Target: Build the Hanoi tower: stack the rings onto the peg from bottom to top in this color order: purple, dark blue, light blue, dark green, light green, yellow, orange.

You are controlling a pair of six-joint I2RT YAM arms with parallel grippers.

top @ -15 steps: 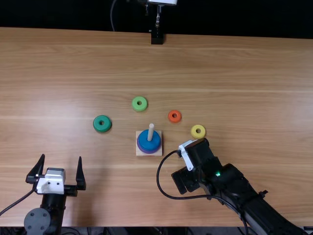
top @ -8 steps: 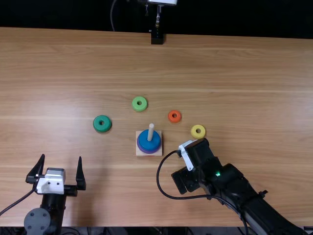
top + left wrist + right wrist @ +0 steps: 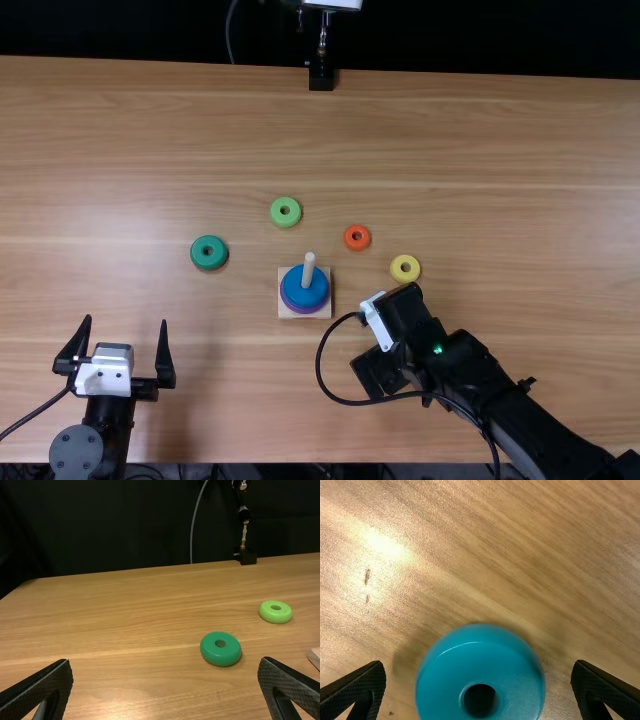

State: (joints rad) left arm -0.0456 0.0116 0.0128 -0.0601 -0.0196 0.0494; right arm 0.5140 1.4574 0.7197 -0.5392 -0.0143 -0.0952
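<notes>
1. The light blue ring [image 3: 437, 690] lay on the table [image 3: 480, 150], between the right gripper's [image 3: 378, 372] spread fingers, touching neither.
2. The right arm slanted in, gripper tipped steeply down, near the peg's base [image 3: 283, 312].
3. Farther off, the left gripper [image 3: 126, 320] pointed forward, fingers wide apart.

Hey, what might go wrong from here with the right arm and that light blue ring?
The light blue ring lies between the right end effector's open fingers; uneven closing might push it aside. The yellow ring appears close to that arm in the top view, so a swing could bump it. The narrow hole might also catch on the peg's tip.
</notes>
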